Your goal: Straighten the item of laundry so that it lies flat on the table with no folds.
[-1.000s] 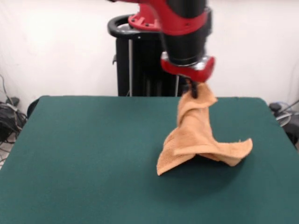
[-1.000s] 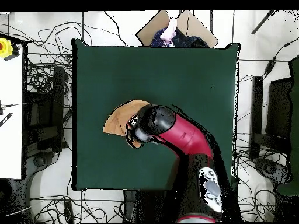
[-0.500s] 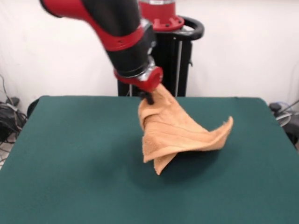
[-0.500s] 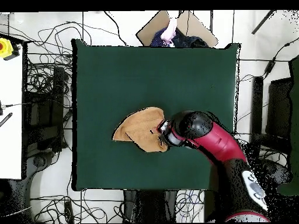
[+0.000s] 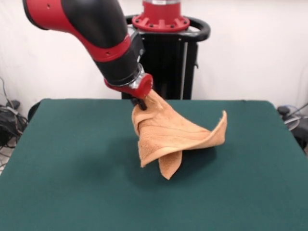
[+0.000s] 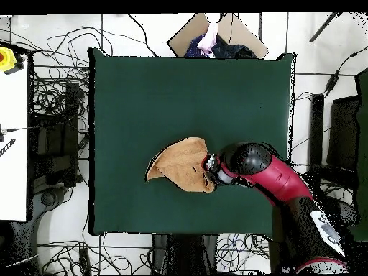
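The peach terry towel (image 5: 173,134) hangs crumpled from my gripper (image 5: 141,102), which is shut on one of its corners above the dark green table (image 5: 72,159). The towel is lifted off the table, with folds; one corner sticks out to the right and a lower tip hangs close to the table, contact unclear. In the overhead view the towel (image 6: 180,165) trails left of the gripper (image 6: 209,167) near the table's (image 6: 144,93) middle.
The black robot pedestal (image 5: 168,62) stands behind the table's far edge. In the overhead view a cardboard box (image 6: 215,36) with things in it lies beyond the table's top edge, and cables and equipment lie on the floor around.
The arm has swung left in the front view, carrying the towel with it. The towel has come down, and its lower tip still hangs close to the table.
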`<state>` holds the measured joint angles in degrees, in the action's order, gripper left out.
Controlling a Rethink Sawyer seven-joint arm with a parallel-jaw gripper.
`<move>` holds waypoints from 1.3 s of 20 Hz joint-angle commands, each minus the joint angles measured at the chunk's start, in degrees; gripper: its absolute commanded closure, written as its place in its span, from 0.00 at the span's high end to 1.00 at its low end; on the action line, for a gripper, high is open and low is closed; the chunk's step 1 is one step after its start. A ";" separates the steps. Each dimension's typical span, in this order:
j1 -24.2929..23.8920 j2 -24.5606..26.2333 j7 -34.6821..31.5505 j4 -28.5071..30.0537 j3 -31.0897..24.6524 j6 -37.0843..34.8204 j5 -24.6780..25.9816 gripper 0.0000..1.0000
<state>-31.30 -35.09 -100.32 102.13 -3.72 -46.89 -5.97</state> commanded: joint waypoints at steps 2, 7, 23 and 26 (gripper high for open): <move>0.66 -0.70 5.30 -1.05 -6.72 -2.11 5.46 0.00; 2.63 -2.59 4.21 -5.52 -4.09 -6.04 10.79 0.00; -9.37 1.61 14.06 -11.05 -10.79 -12.50 15.38 0.00; -11.48 3.91 14.53 -11.58 -12.33 -11.41 16.38 0.00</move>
<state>-40.03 -35.63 -99.82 94.64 -9.61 -54.45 6.72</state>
